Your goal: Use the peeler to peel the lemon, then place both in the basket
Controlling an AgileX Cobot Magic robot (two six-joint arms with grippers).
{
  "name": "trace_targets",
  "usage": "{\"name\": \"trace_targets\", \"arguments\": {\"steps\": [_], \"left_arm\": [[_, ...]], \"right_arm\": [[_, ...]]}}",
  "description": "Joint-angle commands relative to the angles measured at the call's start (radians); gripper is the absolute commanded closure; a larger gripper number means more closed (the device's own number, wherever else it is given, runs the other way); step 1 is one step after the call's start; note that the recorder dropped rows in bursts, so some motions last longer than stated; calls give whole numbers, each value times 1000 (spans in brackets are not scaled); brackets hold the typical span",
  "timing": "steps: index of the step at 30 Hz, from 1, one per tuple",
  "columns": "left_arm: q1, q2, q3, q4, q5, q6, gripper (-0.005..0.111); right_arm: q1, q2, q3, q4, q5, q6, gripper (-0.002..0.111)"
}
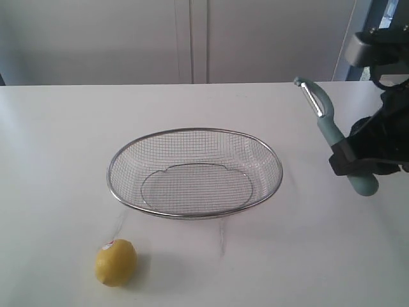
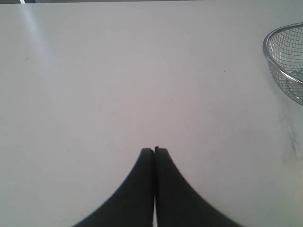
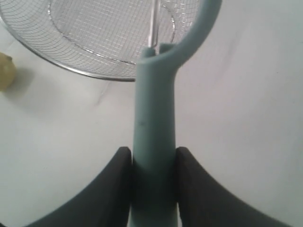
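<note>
Holding the peeler (image 1: 327, 121) at the right edge of the frame, blade end tilted up-left.
My right pincer (image 1: 350, 161) is clamped on its handle and my left pincer (image 2: 154, 150) is pinched together on nothing. The lemon (image 1: 115, 261) sits lower left on the table (image 1: 57, 141), near the mid-frame basket (image 1: 192, 130) but not touching it.

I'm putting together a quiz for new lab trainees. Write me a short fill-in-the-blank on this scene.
1. The right gripper is shut on the peeler by its teal ____.
2. The lemon lies on the table, not yet ____ the basket.
3. The left gripper is ____ and holds nothing.
Missing words: handle; in; shut.
</note>
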Motion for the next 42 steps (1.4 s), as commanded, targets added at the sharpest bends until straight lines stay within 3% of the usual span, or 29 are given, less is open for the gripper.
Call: {"name": "trace_targets", "arguments": {"steps": [1, 6, 42], "left_arm": [[1, -4, 4, 0, 0, 5, 107], [1, -4, 4, 0, 0, 5, 107], [-4, -4, 4, 0, 0, 5, 107]], "right_arm": [[-2, -58, 28, 142, 5, -176, 107], [-2, -88, 36, 189, -5, -254, 107], [-2, -87, 36, 189, -24, -263, 107]]}}
